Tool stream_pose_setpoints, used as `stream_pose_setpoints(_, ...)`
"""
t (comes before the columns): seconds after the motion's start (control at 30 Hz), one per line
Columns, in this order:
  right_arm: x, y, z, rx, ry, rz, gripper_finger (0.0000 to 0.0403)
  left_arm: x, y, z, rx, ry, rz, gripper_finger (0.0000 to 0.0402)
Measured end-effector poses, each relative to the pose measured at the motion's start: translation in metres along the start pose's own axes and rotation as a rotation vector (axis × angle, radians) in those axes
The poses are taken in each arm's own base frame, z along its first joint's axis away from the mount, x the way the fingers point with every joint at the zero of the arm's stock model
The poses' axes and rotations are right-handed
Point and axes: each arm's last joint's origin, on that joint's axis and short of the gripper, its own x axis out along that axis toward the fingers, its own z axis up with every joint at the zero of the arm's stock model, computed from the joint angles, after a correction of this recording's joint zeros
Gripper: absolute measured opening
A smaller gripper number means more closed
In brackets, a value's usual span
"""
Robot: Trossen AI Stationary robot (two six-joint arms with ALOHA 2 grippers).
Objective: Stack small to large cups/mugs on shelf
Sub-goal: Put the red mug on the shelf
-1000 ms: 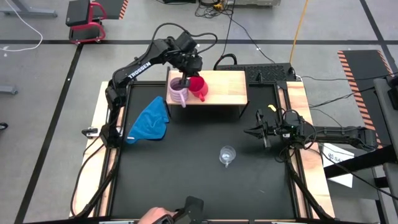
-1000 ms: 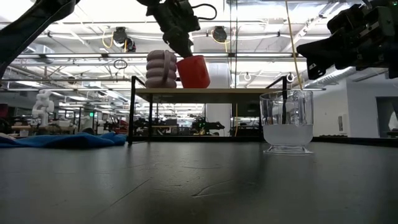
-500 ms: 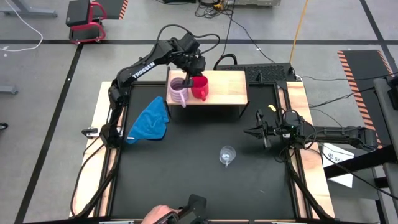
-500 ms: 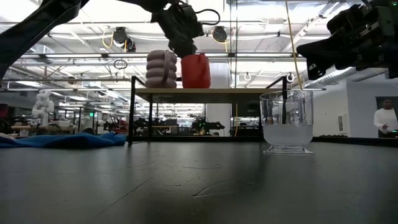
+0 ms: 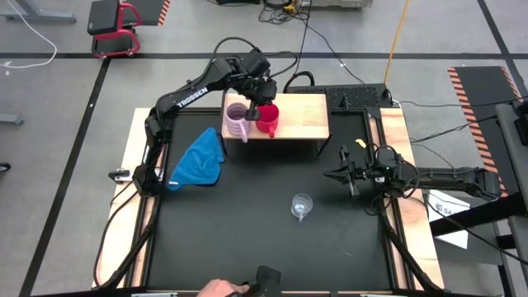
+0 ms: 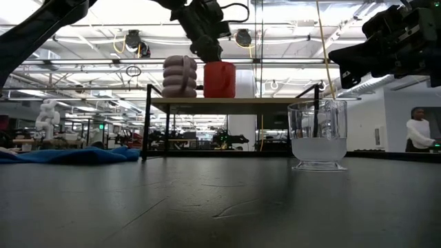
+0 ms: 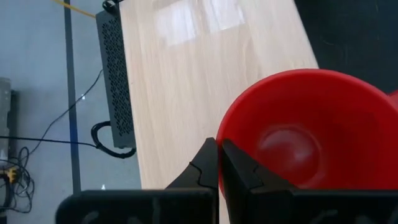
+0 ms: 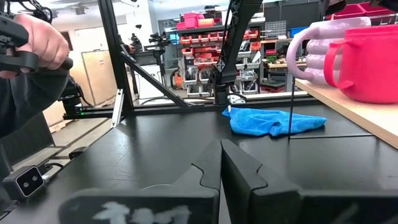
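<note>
text: "TROSSEN" | on: left arm point(image 5: 190, 93) link | other readable text: none

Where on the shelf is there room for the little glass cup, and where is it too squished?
The shelf is bare on its whole right part, from the red mug to the right edge. The left end is crowded: the lilac-pink mug and red mug stand side by side, with the left pincer shut on the red mug's rim. The glass cup stands alone on the black table.
</note>
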Motion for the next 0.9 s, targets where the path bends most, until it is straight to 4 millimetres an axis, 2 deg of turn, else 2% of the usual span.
stream_pose_setpoints(0.9, 0.0, -0.0001, -0.0007, 0.002, 0.007, -0.001, 0.0, 0.0011, -0.0022, 0.0007, -0.042, 0.009, -0.006, 0.0008)
